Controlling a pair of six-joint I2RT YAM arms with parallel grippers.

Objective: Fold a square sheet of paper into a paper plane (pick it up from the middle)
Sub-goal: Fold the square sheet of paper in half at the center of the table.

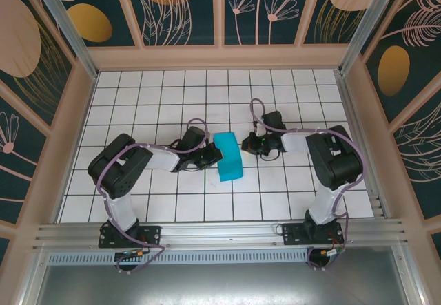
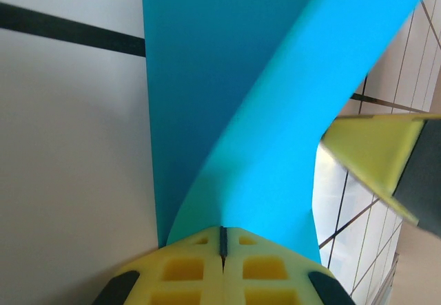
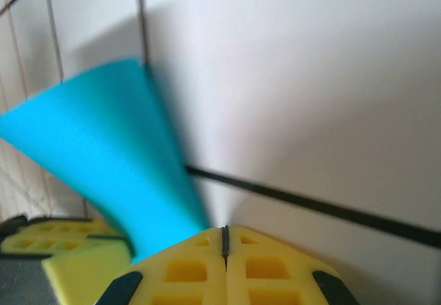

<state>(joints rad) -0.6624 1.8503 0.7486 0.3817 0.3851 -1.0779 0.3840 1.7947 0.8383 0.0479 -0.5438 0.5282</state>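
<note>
The square sheet of paper [image 1: 229,158] is bright cyan and lies bent over on the white grid table between my two grippers. My left gripper [image 1: 216,155] is shut at the sheet's left edge. In the left wrist view a lit flap of the paper [image 2: 275,126] rises straight from the shut tips of the left gripper [image 2: 222,239]; no cyan shows inside the seam, and whether an edge is pinched is hidden. My right gripper [image 1: 248,145] is shut at the sheet's right side. In the right wrist view the paper [image 3: 117,153] curls up just left of the shut right gripper [image 3: 224,239].
The right gripper's yellow finger [image 2: 368,150] hangs close past the flap in the left wrist view. Tan-framed dark teal walls [image 1: 220,57] enclose the table [image 1: 165,91] at the back and sides. An aluminium rail [image 1: 220,233] runs along the near edge by both arm bases.
</note>
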